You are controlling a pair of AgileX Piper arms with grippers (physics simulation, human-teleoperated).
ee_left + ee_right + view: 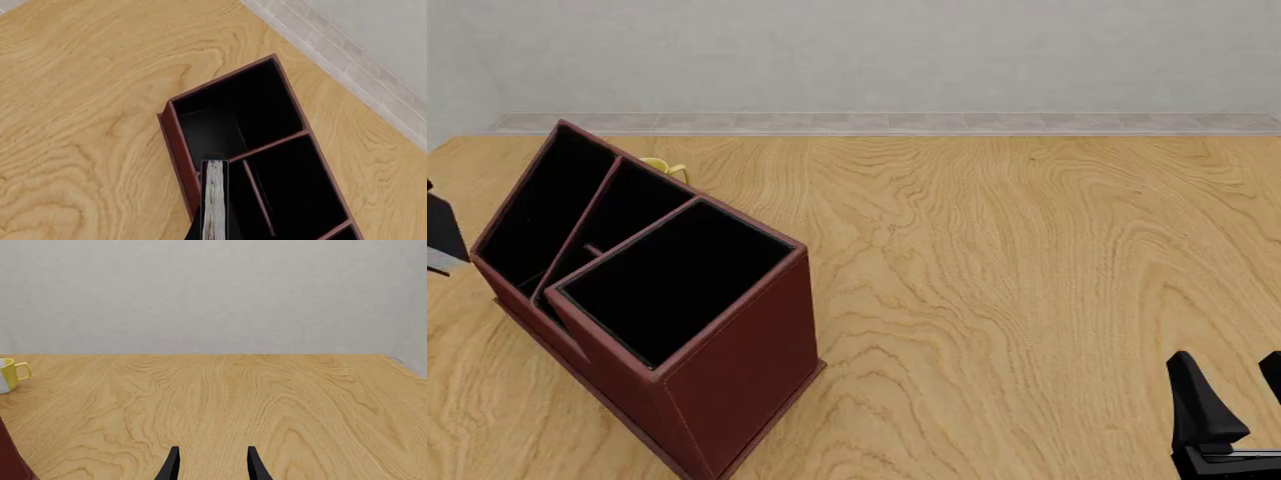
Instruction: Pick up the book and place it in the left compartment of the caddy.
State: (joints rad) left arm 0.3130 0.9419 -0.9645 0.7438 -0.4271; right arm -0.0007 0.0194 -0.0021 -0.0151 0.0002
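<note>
My left claw [213,220] is pinching the book [214,197] on its edge, pale pages facing me. I am holding it out to the left of the caddy [714,370], not yet over it. All the caddy's black slots are looking bare inside. My right claw [212,462] is sitting wide apart, holding nothing, low over the wooden table [1001,260]. A yellow mug [9,375] is standing behind the caddy.
</note>
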